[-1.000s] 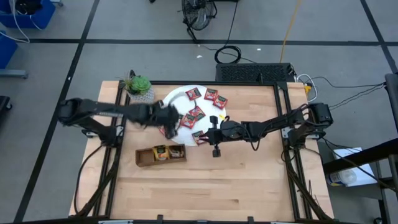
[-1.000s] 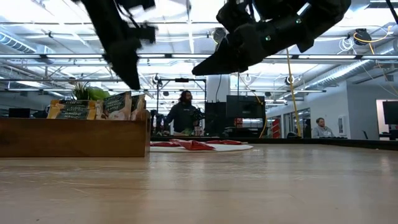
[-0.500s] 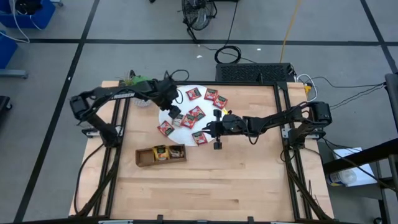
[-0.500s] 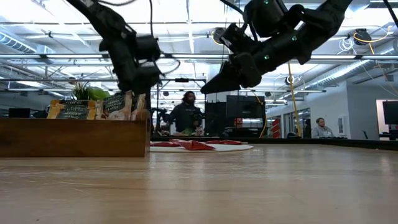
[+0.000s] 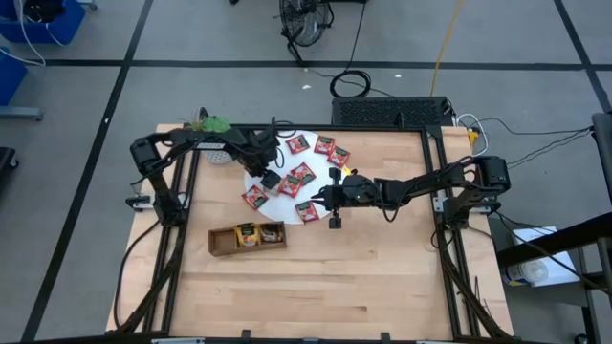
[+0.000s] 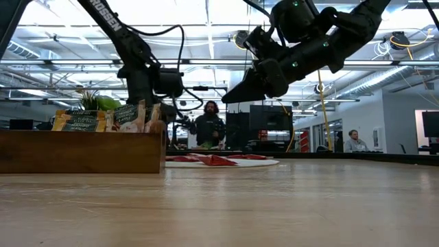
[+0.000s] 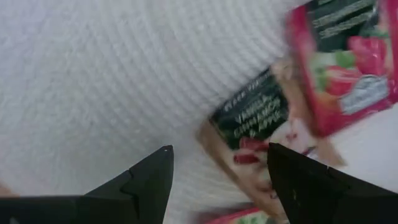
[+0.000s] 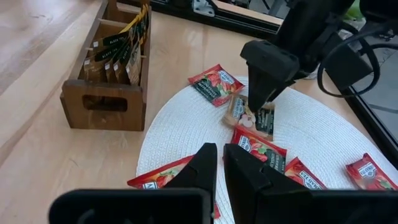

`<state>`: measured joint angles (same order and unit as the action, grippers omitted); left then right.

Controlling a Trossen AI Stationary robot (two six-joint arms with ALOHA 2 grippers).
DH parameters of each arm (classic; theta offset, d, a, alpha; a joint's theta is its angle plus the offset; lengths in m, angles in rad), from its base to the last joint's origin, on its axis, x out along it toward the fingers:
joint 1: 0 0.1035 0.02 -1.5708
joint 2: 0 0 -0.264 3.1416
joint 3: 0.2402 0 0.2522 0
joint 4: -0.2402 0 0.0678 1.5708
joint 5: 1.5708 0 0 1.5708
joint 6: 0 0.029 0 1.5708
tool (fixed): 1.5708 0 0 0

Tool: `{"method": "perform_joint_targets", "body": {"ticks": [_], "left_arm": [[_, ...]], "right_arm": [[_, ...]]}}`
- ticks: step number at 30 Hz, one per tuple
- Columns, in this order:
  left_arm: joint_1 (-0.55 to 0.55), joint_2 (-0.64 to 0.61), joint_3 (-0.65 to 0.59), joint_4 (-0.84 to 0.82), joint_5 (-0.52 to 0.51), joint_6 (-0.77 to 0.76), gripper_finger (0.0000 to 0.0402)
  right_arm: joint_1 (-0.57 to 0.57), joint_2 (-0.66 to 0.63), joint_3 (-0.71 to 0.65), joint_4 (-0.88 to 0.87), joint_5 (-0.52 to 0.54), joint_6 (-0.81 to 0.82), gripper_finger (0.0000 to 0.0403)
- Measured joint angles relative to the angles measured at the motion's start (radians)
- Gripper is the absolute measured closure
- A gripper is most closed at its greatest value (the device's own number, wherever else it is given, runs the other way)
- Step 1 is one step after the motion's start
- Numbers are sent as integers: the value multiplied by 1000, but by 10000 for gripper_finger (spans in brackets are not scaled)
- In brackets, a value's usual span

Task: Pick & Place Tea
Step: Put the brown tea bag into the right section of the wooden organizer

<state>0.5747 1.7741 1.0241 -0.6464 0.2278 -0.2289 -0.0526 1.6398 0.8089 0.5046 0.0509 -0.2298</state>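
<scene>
My left gripper (image 8: 264, 93): fingers spread wide, holding nothing, poised over a brown sachet (image 8: 252, 116) on the white mat (image 8: 186, 127). My right gripper (image 5: 322, 200): fingers pressed together, empty, hovering at the mat's near edge. Red sachets (image 5: 303, 174): scattered flat across the mat, a few at its rim. Tray (image 5: 247, 239): on the surface, beside the mat, with upright sachets (image 8: 118, 53) inside.
</scene>
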Motion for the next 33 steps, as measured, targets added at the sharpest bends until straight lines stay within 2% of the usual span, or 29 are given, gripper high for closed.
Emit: {"method": "perform_joint_targets", "body": {"ticks": [7,16,18,20,25,30,33], "left_arm": [[0,1,0,17,81,14,144],[-1,1,0,20,86,28,150],[-4,2,0,24,86,35,173],[-8,2,0,30,85,41,215],[-14,2,0,41,86,87,374],[-16,-2,0,73,68,105,397],[-30,-54,-2,73,11,141,398]], "right_arm": [[0,0,0,3,0,0,385],[0,0,0,3,0,0,385],[0,0,0,3,0,0,385],[0,0,0,5,0,0,385],[0,0,0,16,0,0,385],[0,0,0,20,0,0,385],[0,0,0,22,0,0,385]]}}
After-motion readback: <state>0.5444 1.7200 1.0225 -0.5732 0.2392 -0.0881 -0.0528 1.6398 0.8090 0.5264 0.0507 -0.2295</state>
